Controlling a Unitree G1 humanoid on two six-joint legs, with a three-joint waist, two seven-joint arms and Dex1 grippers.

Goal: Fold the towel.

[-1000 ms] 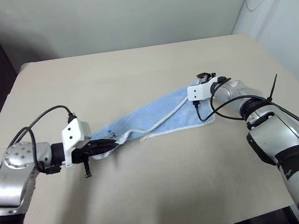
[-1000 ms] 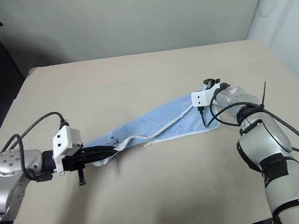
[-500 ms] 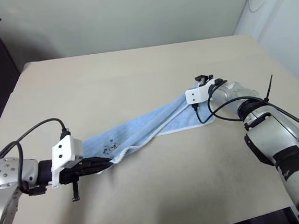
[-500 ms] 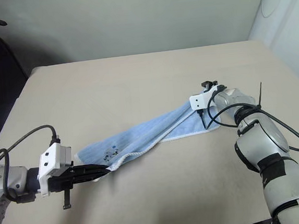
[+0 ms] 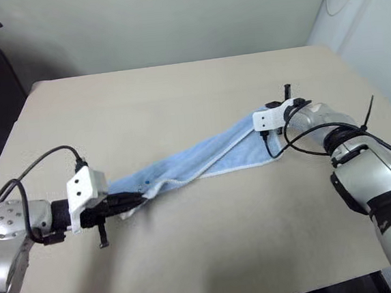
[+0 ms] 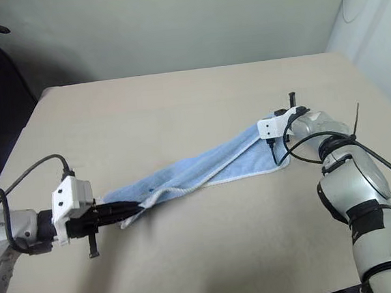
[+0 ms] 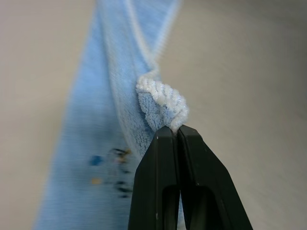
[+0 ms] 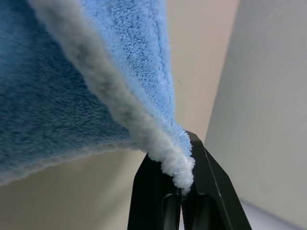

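A light-blue towel (image 5: 197,161) lies stretched in a long band slantwise across a beige table (image 5: 177,93). At the towel's near end, the left gripper (image 7: 176,134) is clenched on a bunched corner of white edging, beside the small dark logo (image 7: 115,165). At the towel's far end, the right gripper (image 8: 184,158) pinches the opposite corner. The towel's long axis runs straight from one gripper to the other, so a fold likely means first lifting and spreading the towel with those held corners kept apart.
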